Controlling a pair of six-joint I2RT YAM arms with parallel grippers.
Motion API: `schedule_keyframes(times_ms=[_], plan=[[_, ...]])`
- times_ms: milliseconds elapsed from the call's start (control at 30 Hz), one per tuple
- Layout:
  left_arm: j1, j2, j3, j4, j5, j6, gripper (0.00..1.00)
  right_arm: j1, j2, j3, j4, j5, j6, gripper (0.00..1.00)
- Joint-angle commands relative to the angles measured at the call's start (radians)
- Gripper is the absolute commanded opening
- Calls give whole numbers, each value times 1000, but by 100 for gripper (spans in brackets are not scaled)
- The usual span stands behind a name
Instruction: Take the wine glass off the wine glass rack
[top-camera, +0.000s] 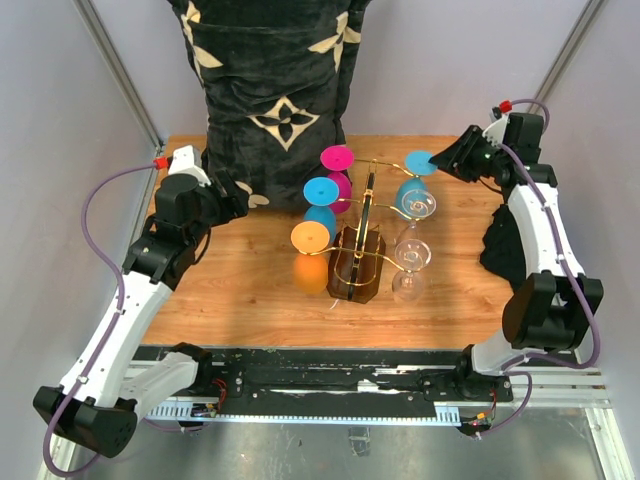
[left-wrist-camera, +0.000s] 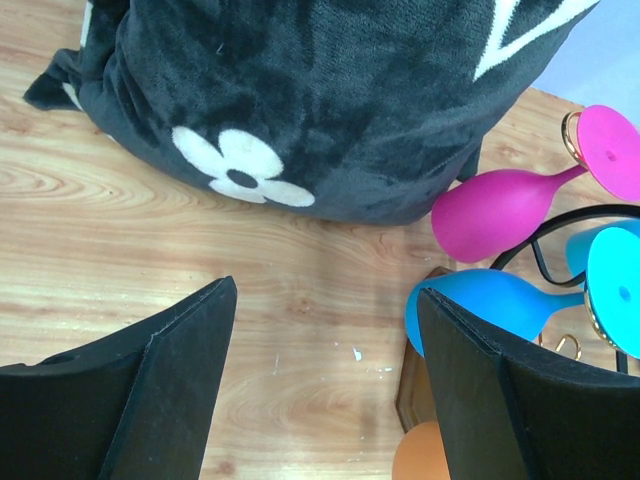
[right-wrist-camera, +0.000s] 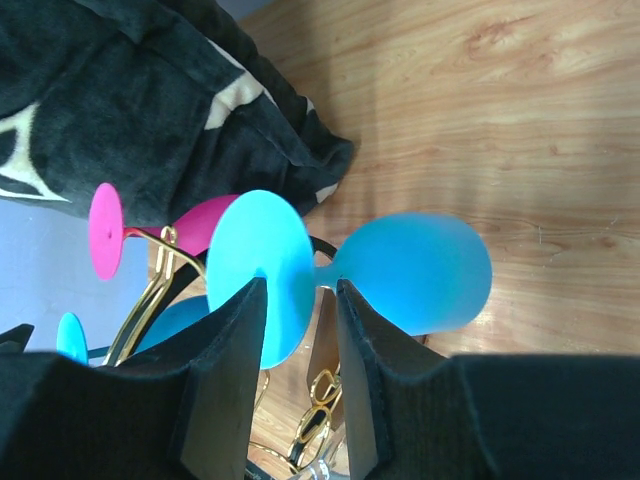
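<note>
step: grasp of sky-blue wine glass (right-wrist-camera: 420, 275), hung foot-up on gold-wire, dark-wood wine glass rack (top-camera: 357, 265) | right pincer (right-wrist-camera: 300, 285) partly apart astride edge of foot, no clamp seen | left pincer (left-wrist-camera: 325, 290) wide apart, empty | advised: stem to be centred, pinched gently, slid out along wire

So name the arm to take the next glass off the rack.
Right. The right tool brackets the foot of a blue wine glass on the rack; the left tool hangs open by the black cushion.

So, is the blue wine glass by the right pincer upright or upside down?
Upside down: the blue wine glass shows its flat foot on top, bowl beneath.
</note>
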Motion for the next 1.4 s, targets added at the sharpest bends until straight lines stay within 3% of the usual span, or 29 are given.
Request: schedule_keyframes(times_ms=[0,167,300,667,867,1100,1367], plan=[[-4,-7,-14,26,-4,6,79,-9,26,-31,47,-32,-10,35],[-5,4,-14,31,7,1,79,-8,43,-49,92,-87,4,30],[-5,7,-13,29,11,-1,79,-8,40,-53,115,-117,19,1],[-5,-2,-21,22,10,-2,79,-35,27,-7,186,-147,121,1],[-5,-10,-23,17,-3,12,79,-74,16,-51,297,-162,183,1],[-5,-19,-19,8,-21,27,79,-129,-50,-129,303,-185,184,1],[-5,-2,-29,31,13,4,79,-61,-88,-222,402,-292,272,1]])
